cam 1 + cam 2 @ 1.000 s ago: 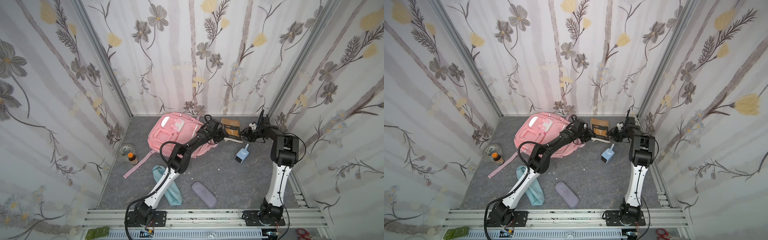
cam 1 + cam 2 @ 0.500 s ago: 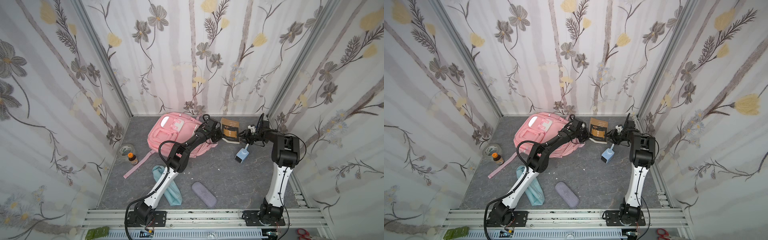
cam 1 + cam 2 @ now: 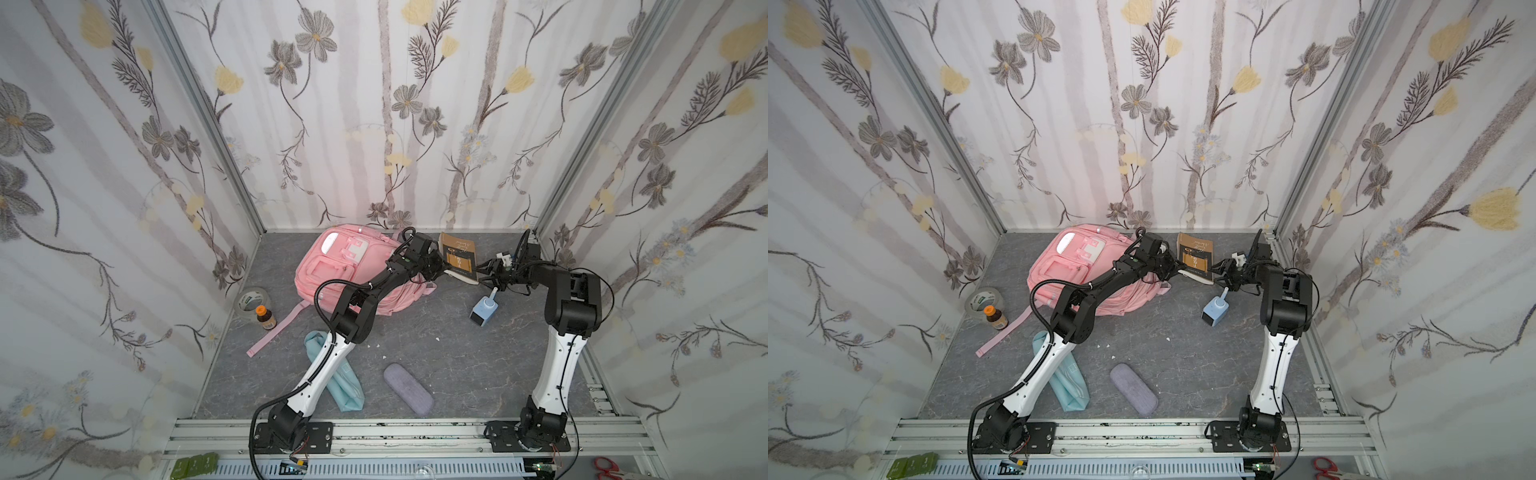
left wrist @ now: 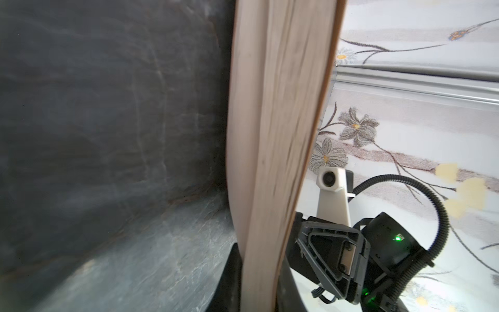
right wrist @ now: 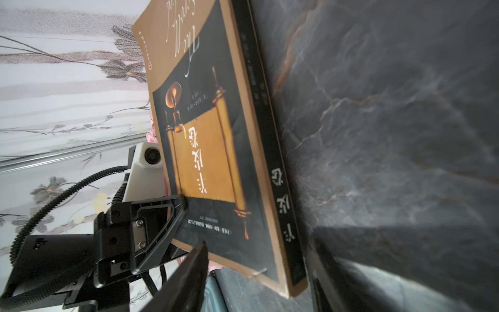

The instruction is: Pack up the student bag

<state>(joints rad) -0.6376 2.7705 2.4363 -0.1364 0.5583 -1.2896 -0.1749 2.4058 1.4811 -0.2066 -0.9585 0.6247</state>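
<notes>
Our left fingers [image 5: 162,229] clamp the book [image 3: 457,254], likely to carry it into the bag [image 3: 340,274]. Our right fingers [image 5: 186,281] do not grip it.

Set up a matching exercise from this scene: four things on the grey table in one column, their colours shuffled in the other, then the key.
Things:
1. student bag
2. book
3. oblong case
4. pencil pouch

Colours:
a. light teal
b. pink
c. brown and black
d. greyish purple

Pairs: 1-b, 2-c, 3-d, 4-a
</notes>
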